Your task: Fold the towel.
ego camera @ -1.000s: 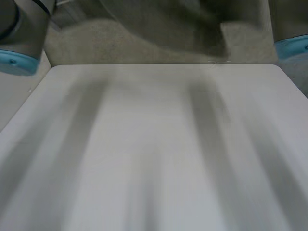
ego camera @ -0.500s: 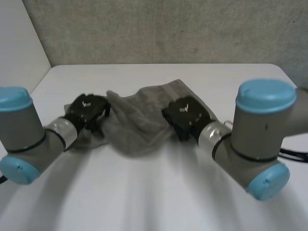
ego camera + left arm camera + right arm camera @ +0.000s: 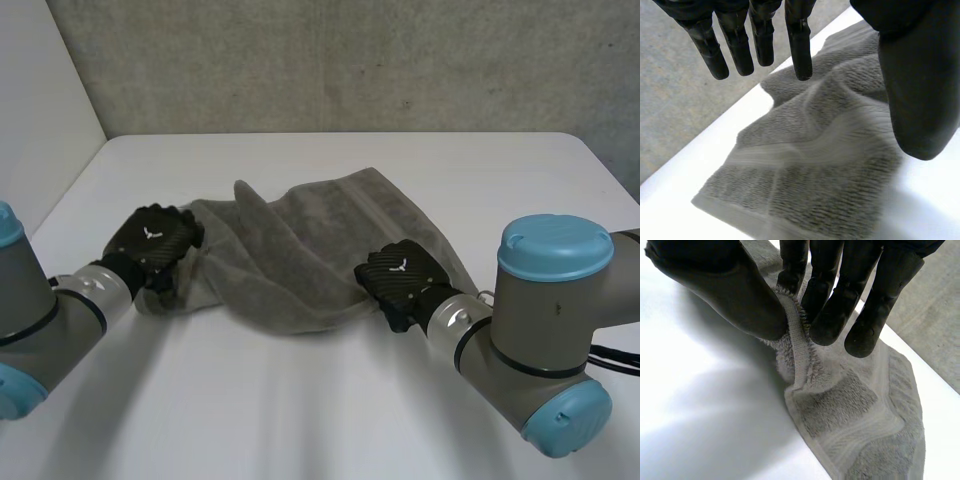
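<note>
On white table [image 3: 320, 410], rumpled towel [image 3: 300, 250], its edge in right robot hand [image 3: 400, 281].

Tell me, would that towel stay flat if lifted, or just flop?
Probably floppy: the towel lies in soft folds and bunches where the right hand pinches its edge, so it would likely sag when lifted. Its thick looped pile suggests it grips rather than slips. Pushed across the table, it would likely wrinkle, not slide whole.
</note>
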Available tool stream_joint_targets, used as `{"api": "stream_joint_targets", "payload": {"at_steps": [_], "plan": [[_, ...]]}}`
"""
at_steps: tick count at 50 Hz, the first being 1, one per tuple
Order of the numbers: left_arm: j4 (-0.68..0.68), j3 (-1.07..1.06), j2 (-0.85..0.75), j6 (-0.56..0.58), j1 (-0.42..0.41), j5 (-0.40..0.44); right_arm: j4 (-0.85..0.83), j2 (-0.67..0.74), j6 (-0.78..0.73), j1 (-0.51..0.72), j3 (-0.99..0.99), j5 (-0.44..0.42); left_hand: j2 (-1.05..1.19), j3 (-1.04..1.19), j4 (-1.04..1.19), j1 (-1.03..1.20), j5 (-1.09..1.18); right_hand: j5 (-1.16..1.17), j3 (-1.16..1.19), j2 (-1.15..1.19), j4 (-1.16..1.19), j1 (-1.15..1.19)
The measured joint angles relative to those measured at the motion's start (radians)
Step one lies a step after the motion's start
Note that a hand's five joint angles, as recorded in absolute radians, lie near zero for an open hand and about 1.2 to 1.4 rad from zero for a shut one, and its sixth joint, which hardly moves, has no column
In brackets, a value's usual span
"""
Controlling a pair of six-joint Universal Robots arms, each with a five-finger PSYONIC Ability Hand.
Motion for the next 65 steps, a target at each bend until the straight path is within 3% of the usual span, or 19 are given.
{"api": "stream_joint_targets", "payload": {"at_steps": [11,14,16,18,26,32,34,36,38,40,43,55,65], "plan": [[0.053,0.014,-0.121,0.012,-0.021,-0.008,-0.010,-0.004,0.000,-0.021,0.017,-0.001,0.013,0.011,0.012,0.016,0.028,0.000,0.000,0.000,0.000,0.000],[0.056,0.041,-0.160,0.012,-0.021,-0.015,-0.011,-0.004,0.000,-0.022,0.022,-0.002,0.385,0.369,0.380,0.367,0.398,0.000,0.000,0.000,0.000,0.000],[0.053,0.071,-0.183,0.011,-0.021,-0.024,-0.012,-0.003,0.000,-0.022,0.025,-0.002,0.804,0.779,0.795,0.766,0.820,0.000,0.003,0.000,0.000,0.000],[0.047,0.091,-0.191,0.009,-0.020,-0.029,-0.013,-0.002,0.000,-0.022,0.025,-0.002,0.978,0.956,0.974,0.930,0.991,0.000,0.004,0.000,0.000,0.000],[-0.063,0.206,-0.150,-0.036,-0.012,-0.012,-0.014,0.004,-0.002,-0.026,0.018,-0.003,0.990,0.988,1.031,0.948,1.012,0.000,0.004,0.000,0.000,0.000],[-0.190,0.373,-0.153,-0.162,0.003,0.081,-0.018,0.009,-0.003,-0.033,0.011,-0.003,0.990,0.991,1.031,0.948,1.012,0.000,0.005,0.000,0.000,0.000],[-0.210,0.431,-0.185,-0.193,0.006,0.103,-0.018,0.010,-0.003,-0.034,0.010,-0.003,0.981,0.981,1.013,0.945,1.006,0.000,0.005,0.000,0.000,0.000],[-0.221,0.490,-0.230,-0.212,0.009,0.113,-0.019,0.011,-0.004,-0.035,0.009,-0.003,0.816,0.811,0.817,0.815,0.858,0.000,0.005,0.000,0.000,0.000],[-0.228,0.571,-0.303,-0.225,0.011,0.115,-0.019,0.013,-0.006,-0.035,0.009,-0.004,0.449,0.453,0.449,0.447,0.493,0.000,0.005,0.000,0.000,0.000],[-0.229,0.630,-0.362,-0.228,0.014,0.103,-0.019,0.015,-0.007,-0.035,0.009,-0.004,0.209,0.214,0.211,0.214,0.242,0.000,0.005,0.000,0.000,0.000],[-0.226,0.712,-0.446,-0.227,0.018,0.060,-0.019,0.019,-0.009,-0.035,0.009,-0.004,0.045,0.046,0.045,0.034,0.056,0.000,0.005,0.000,0.000,0.000],[-0.180,0.838,-0.560,-0.223,0.023,-0.146,-0.026,0.037,-0.012,-0.033,0.010,-0.003,0.002,0.002,0.001,0.001,-0.013,0.000,0.005,0.000,0.000,0.000],[-0.160,0.675,-0.367,-0.230,0.008,-0.177,-0.031,0.041,-0.007,-0.033,0.013,-0.001,-0.011,-0.015,-0.013,-0.013,-0.023,0.000,0.005,0.000,0.000,0.000]]}}
